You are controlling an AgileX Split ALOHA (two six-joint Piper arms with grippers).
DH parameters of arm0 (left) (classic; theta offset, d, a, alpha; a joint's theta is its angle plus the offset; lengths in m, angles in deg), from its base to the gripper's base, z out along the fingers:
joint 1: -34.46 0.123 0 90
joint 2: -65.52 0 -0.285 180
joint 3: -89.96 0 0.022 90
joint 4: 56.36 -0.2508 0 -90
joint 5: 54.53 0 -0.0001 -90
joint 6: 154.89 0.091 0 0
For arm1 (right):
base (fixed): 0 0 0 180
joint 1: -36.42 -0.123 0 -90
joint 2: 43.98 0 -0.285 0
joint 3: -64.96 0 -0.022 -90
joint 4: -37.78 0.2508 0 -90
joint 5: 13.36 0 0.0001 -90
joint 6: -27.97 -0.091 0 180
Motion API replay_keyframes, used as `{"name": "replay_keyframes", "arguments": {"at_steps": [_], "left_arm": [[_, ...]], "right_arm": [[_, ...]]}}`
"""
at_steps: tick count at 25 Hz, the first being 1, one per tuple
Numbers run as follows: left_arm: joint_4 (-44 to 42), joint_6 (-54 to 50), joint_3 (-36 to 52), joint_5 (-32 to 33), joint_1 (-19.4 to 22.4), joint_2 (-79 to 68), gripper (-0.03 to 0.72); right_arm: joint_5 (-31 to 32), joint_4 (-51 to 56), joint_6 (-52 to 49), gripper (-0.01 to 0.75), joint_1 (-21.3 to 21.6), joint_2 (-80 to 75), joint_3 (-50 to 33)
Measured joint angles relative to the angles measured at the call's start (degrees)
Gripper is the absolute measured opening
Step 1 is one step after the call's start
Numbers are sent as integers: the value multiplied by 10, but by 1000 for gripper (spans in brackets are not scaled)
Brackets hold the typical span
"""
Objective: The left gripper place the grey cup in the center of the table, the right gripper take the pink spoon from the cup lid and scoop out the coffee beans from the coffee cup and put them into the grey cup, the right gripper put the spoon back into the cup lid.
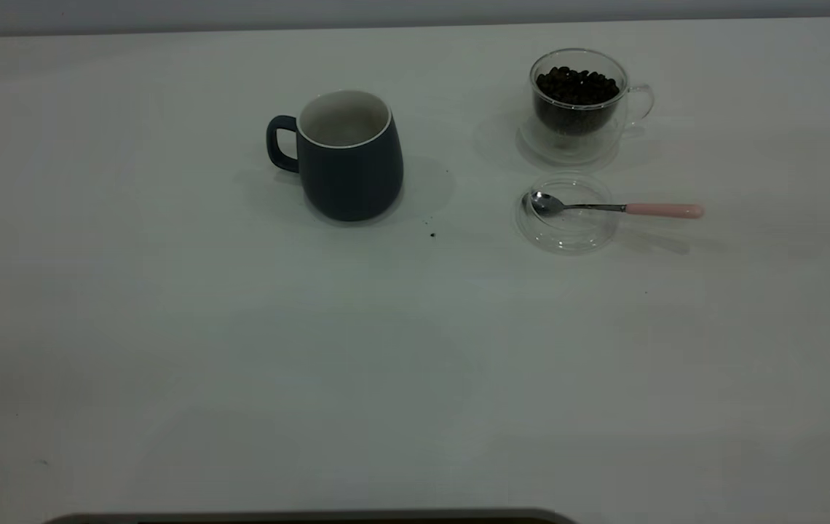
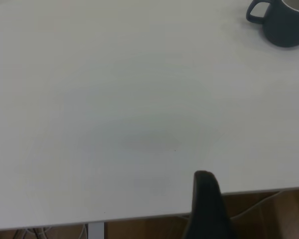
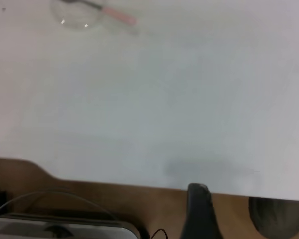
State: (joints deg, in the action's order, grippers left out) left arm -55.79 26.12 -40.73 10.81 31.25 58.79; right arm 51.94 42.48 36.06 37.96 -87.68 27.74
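Exterior view: white counter (image 1: 167, 327) seen from above, neither arm in the picture. Grey cup (image 1: 348, 154) stands upright a bit left of the middle, toward the far side, handle pointing left, white inside looks bare. Coffee cup (image 1: 581, 102) stands upright far right, clear glass, handle to the right, coffee beans (image 1: 576, 86) heaped inside it. Cup lid (image 1: 566, 215) lies flat just near of the coffee cup, close to it; whether they touch I cannot tell. Pink spoon (image 1: 608, 207) lies across the lid, metal bowl over the lid's left part, pink handle end sticking out past the lid's right rim over the counter. Grey cup and lid are well apart. A few dark specks on the counter between grey cup and lid. A dark edge (image 1: 313, 518) runs along the near border of the picture.

Left wrist view: only one dark finger tip of the left gripper (image 2: 208, 201) shows, over the counter's edge, holding nothing; how far open, cannot tell. Grey cup (image 2: 284, 22) is well away from it, partly cut off, handle visible.

Right wrist view: one dark finger tip of the right gripper (image 3: 199, 209) shows, off the counter's edge, holding nothing; opening cannot tell. Cup lid (image 3: 77, 17) and pink spoon (image 3: 112, 14) lie far off from it on the counter. Cables and floor below the edge.
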Motion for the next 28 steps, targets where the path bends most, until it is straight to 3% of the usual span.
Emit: {"name": "replay_keyframes", "arguments": {"at_steps": [9,18,28], "left_arm": [[0,0,0,0,0,0,565],[0,0,0,0,0,0,565],[0,0,0,0,0,0,565]], "right_arm": [[14,-3,0,575,-21,218,-71],[-39,-6,0,575,-21,246,-115],[-15,-15,-35,575,-20,311,-131]]}}
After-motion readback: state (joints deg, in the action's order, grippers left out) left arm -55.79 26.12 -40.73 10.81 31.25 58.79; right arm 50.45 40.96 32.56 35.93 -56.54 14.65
